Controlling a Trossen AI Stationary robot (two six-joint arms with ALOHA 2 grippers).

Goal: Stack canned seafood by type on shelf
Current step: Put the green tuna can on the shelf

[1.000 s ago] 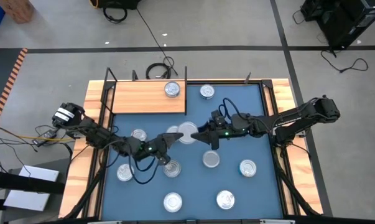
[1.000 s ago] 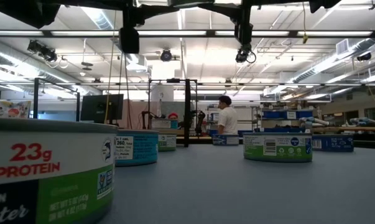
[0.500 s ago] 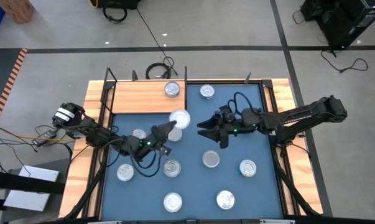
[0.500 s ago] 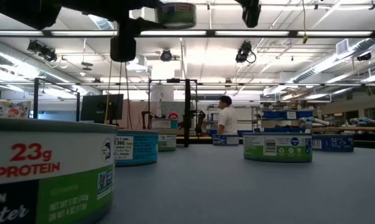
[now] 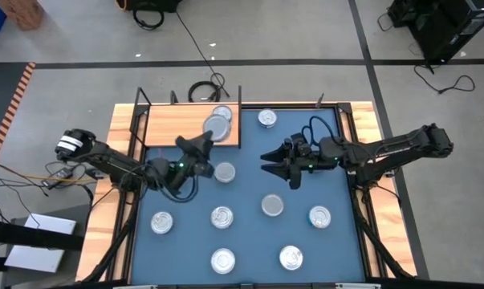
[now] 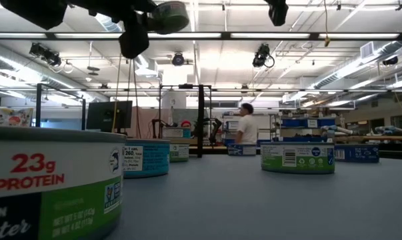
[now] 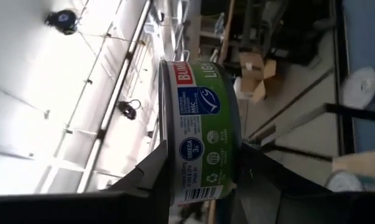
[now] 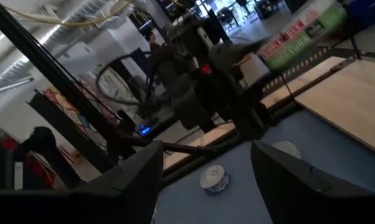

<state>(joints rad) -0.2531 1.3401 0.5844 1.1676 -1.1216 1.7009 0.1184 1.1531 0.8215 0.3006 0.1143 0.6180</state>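
Overhead view and table-level view, both on the blue mat, wrist cameras close.

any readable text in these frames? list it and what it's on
"23g PROTEIN": nearest white-and-green round tin, low view.
"in", "ater" (cut off): same tin.
"260": teal-labelled round tin behind it.
"BUM", "LI" (cut off): green-labelled round tin in the left tool.
Other labels: too small or blurred.

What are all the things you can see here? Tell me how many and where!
Mat: one, blue, covering the table.
Shelf: one, light-brown wood, far left corner.
Loose tins: eight visible, silver, spread over the mat.
Shelf tin: one, silver, on the shelf.
Held tin: one, silver, green label, above the shelf.
Person: one, white shirt, far in the room.
Left end effector: gripping the held tin.
Right end effector: open, above the mat's middle.
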